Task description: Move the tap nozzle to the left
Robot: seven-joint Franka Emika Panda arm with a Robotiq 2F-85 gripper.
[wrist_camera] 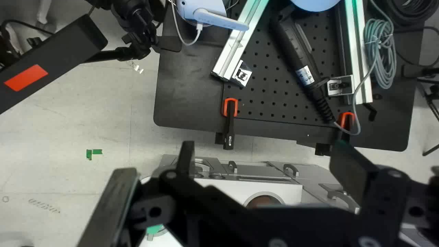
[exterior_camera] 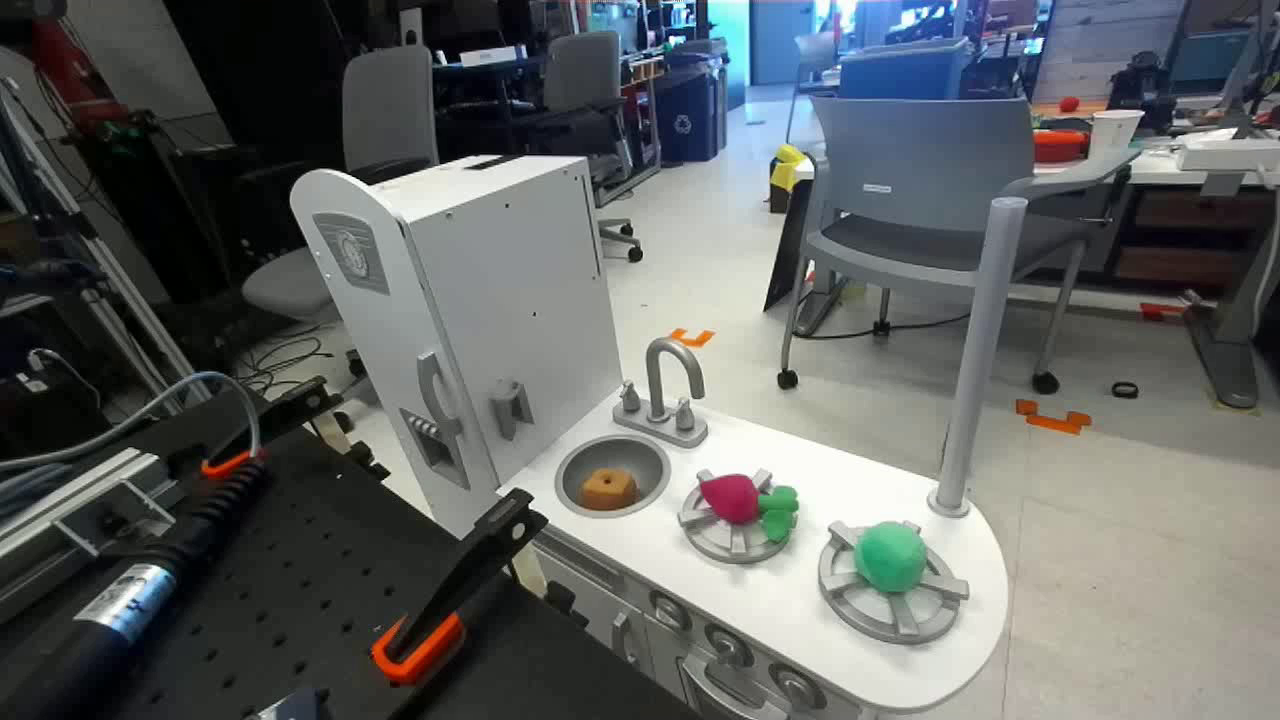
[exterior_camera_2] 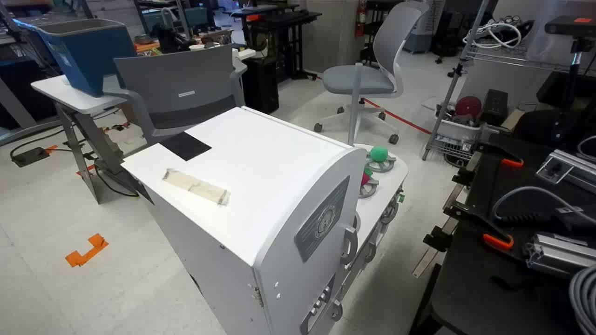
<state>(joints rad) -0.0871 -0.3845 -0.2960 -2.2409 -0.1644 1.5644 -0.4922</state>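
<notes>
The silver-grey tap nozzle [exterior_camera: 655, 385] stands upright on its base behind the sink bowl [exterior_camera: 655, 448] in an exterior view. Its hooked spout bends to the right of the picture, with its tip above the right-hand tap handle [exterior_camera: 684, 414]. An orange-brown block [exterior_camera: 608, 489] lies in the bowl. The tap is hidden behind the tall cabinet in an exterior view, and it does not show in the wrist view. My gripper [wrist_camera: 264, 154] is wide open with nothing between its fingers, above the toy kitchen. The gripper is in neither exterior view.
The tall white cabinet [exterior_camera: 510, 270] stands left of the sink and also shows here [exterior_camera_2: 260, 153]. A pink-and-green toy [exterior_camera: 735, 498] and a green ball [exterior_camera: 890, 556] sit on grey burners. A grey post [exterior_camera: 985, 350] rises at the counter's end. A black table [exterior_camera: 300, 600] with clamps is in front.
</notes>
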